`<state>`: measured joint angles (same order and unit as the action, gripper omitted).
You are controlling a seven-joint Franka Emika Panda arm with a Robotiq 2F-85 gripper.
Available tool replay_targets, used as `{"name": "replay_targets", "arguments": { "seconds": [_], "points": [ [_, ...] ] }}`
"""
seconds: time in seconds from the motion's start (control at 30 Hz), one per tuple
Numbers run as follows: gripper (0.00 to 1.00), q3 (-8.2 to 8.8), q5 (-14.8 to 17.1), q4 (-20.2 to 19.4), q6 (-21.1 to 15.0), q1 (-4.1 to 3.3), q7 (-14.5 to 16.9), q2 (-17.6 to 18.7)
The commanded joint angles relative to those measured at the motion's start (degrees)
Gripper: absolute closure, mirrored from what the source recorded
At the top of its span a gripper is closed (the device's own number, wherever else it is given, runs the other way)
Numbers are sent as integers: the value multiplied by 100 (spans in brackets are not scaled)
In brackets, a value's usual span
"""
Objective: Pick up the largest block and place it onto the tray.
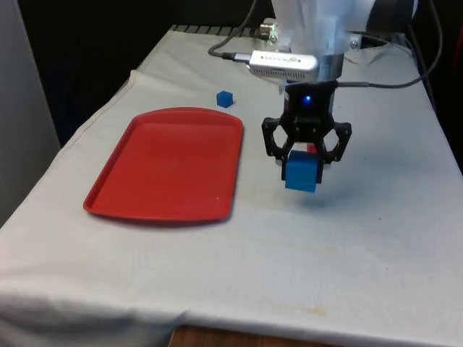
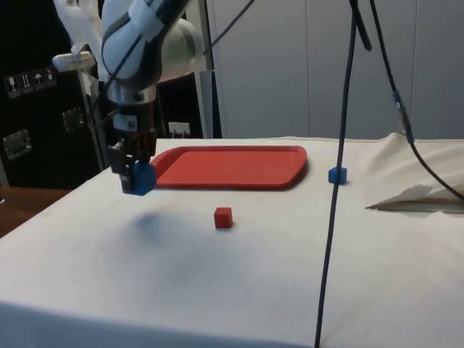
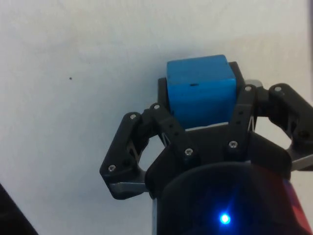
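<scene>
Between my tool's fingers hangs the large blue cube-shaped block [image 1: 302,173], lifted clear of the white-clothed surface [image 1: 362,238]. My black two-finger tool [image 1: 307,153] is clamped on its sides. Pickup looks done; next I'd carry it sideways to the flat red plastic tray [image 1: 166,163] nearby. A small red cube [image 2: 223,217] sits just beyond my tool, a small blue cube [image 1: 225,98] farther off.

You see a white cloth [image 1: 362,253] draped over the tabletop [image 1: 217,338], black curtains [image 1: 94,43] behind it, and pale wall panels [image 2: 290,65] beside dark cabinets [image 2: 36,130].
</scene>
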<state>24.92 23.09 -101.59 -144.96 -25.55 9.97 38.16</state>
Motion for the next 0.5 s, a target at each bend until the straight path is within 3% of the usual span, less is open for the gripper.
{"name": "replay_targets", "arguments": {
  "seconds": [0.0, 0.2, 0.47],
  "points": [
    [95, 69, -46, -34, 52, -29, -40, -69],
    [95, 126, -6, -17, 109, 0, 11, -132],
    [95, 327, -6, -189, 115, 0, 149, -350]
  ]
}}
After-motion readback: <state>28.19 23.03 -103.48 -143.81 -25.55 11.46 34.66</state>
